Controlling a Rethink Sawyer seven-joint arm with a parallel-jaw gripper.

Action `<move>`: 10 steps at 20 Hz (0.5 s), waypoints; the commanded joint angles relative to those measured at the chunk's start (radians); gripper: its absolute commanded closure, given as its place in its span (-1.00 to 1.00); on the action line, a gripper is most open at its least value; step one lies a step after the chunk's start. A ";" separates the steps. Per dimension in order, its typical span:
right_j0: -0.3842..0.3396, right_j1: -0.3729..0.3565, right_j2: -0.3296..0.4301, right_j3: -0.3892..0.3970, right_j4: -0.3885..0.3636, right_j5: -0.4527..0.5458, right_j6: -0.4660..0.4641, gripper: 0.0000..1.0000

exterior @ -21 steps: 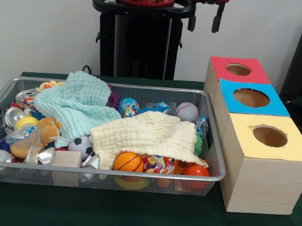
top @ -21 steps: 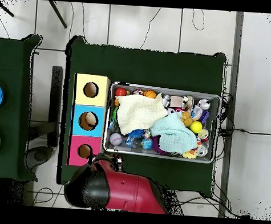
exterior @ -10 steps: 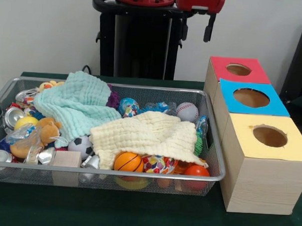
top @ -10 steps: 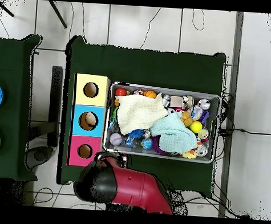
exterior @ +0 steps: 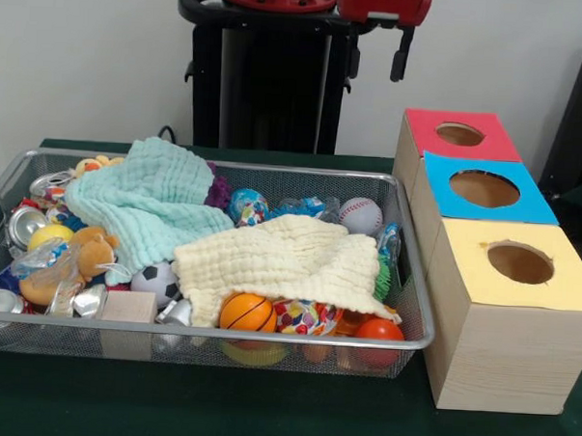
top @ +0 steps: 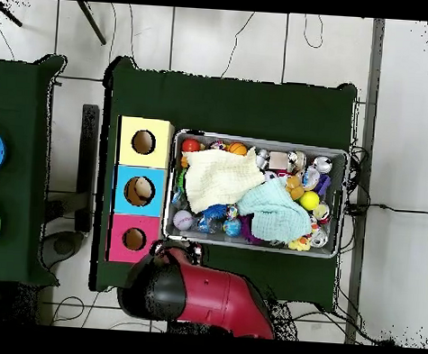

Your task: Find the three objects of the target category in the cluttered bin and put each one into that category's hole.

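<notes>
Wire bin and three boxes on the table, arm raised.

A mint cloth [exterior: 147, 202] and cream cloth [exterior: 284, 261] are seen over toys in the bin [exterior: 208, 345]; a baseball [exterior: 360, 215] is noted at its far right; the gripper [exterior: 377, 56] is held empty, fingers parted, above; red, blue and yellow holed boxes [exterior: 491, 275] are ranged rightward.

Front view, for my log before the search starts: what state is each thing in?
Wire mesh bin: full, cluttered.
Mint green cloth: crumpled, draped over toys.
Cream yellow cloth: spread over toys, partly covering the orange basketball.
White baseball: uncovered.
Red-topped box, blue-topped box, yellow-topped box: holes unobstructed.
Gripper: raised, holding nothing.
</notes>
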 commanded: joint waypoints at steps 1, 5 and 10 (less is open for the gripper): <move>-0.021 0.068 0.056 -0.032 -0.058 -0.073 0.088 -1.00; -0.031 0.081 0.062 -0.024 -0.061 -0.091 0.082 -1.00; -0.052 0.087 0.068 -0.021 -0.074 -0.104 0.070 -1.00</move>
